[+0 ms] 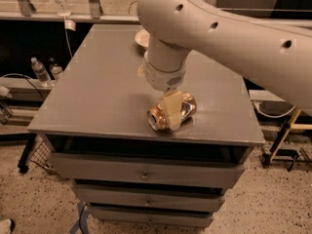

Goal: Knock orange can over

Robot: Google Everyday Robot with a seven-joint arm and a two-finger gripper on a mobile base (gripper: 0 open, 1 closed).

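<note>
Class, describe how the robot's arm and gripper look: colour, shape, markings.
The arm is thick, smooth and off-white, built of rounded tubular sections with small dark round holes along it. Its wrist is a stout cylinder. The gripper, at the can near the table's front edge, is pale yellow. No cables show.

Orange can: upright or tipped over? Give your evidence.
Tipped over. The orange can lies on its side on the cabinet top, round end facing the camera; the gripper sits directly over it.
</note>
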